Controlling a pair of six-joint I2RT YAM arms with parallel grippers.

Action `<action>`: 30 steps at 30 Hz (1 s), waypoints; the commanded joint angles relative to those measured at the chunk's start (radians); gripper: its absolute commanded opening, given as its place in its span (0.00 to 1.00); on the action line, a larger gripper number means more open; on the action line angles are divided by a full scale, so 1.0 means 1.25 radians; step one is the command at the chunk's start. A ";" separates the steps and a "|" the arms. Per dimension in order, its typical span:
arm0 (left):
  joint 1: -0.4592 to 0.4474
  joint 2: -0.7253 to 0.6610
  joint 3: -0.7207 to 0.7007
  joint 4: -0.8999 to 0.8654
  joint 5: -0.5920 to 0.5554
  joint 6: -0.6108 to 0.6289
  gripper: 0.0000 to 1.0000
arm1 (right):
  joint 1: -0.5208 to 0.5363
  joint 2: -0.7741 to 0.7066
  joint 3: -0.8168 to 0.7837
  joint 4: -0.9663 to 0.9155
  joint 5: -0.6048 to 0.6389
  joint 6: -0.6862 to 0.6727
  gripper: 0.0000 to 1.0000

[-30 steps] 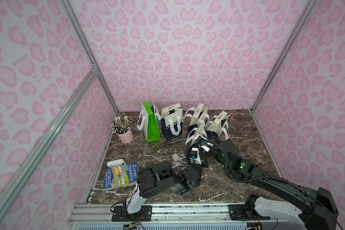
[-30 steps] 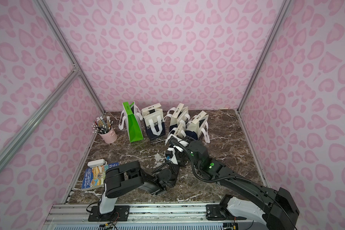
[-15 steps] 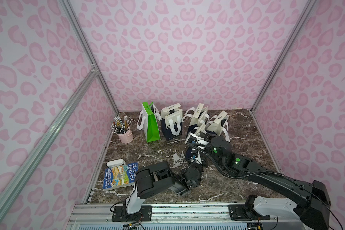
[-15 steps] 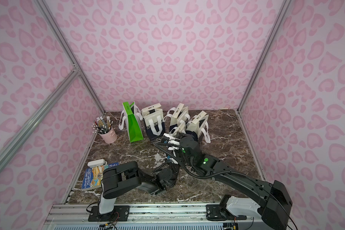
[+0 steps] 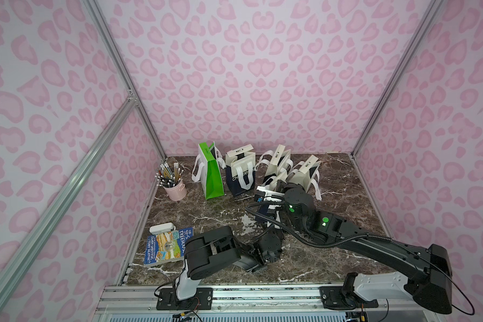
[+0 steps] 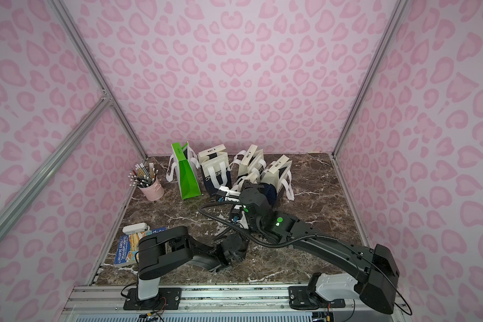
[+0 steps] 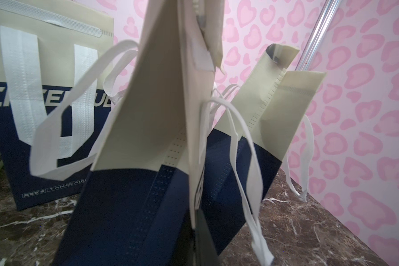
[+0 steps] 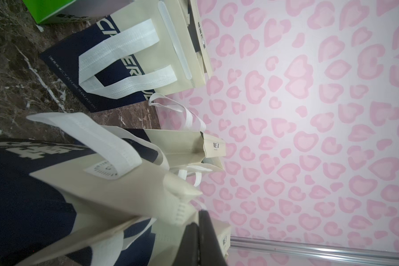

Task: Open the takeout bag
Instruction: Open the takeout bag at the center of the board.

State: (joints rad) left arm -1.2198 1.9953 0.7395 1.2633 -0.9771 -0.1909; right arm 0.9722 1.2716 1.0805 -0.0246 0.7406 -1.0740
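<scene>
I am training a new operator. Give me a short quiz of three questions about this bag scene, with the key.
1. True or false: the green bag with white handles lies flat on the dark marble table.
2. What holds the pencils? A) pink cup B) glass jar C) wooden box
3. Fill the gap: the right gripper is shut on the ___ top edge of the nearest navy-and-cream takeout bag.
Key: 1 false; 2 A; 3 cream.

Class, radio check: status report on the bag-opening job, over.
Left claw shut on bag; right claw too. Mouth looks closed. Other bags close behind.
</scene>
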 commanded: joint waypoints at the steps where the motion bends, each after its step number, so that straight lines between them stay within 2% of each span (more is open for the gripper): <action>1: -0.001 -0.008 -0.007 -0.071 -0.004 -0.007 0.04 | 0.007 0.004 0.048 -0.002 0.003 0.121 0.11; 4: -0.001 -0.017 -0.013 -0.071 -0.007 -0.004 0.04 | 0.001 0.000 0.077 -0.095 -0.041 0.272 0.43; 5: -0.001 -0.020 -0.015 -0.071 -0.008 -0.003 0.04 | -0.002 -0.003 0.086 -0.120 -0.054 0.319 0.48; 8: -0.001 -0.031 -0.021 -0.071 -0.010 0.004 0.04 | -0.027 -0.044 0.089 -0.156 -0.096 0.484 0.57; 11: -0.001 -0.042 -0.025 -0.070 -0.010 0.012 0.04 | -0.075 -0.113 0.030 -0.136 -0.153 0.558 0.62; 18: -0.001 -0.055 -0.028 -0.073 -0.009 0.020 0.04 | -0.164 -0.233 -0.161 -0.025 -0.223 0.554 0.64; 19: -0.001 -0.056 -0.029 -0.074 -0.007 0.020 0.04 | -0.171 -0.254 -0.199 0.010 -0.233 0.531 0.66; 21: -0.002 -0.058 -0.029 -0.074 -0.005 0.020 0.04 | -0.172 -0.295 -0.278 0.090 -0.248 0.480 0.76; 23: -0.003 -0.059 -0.026 -0.075 -0.004 0.024 0.04 | -0.172 -0.331 -0.341 0.160 -0.289 0.443 0.78; 25: -0.004 -0.059 -0.024 -0.077 -0.001 0.029 0.04 | -0.172 -0.333 -0.357 0.184 -0.312 0.437 0.78; 27: -0.005 -0.060 -0.024 -0.078 0.000 0.030 0.04 | -0.170 -0.316 -0.357 0.194 -0.314 0.422 0.83; 30: -0.007 -0.061 -0.025 -0.078 0.000 0.030 0.04 | -0.169 -0.293 -0.352 0.233 -0.333 0.404 0.83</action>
State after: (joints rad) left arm -1.2278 1.9285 0.7044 1.1679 -0.9840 -0.1600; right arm 0.7582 0.8906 0.6380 0.1326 0.3691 -0.5335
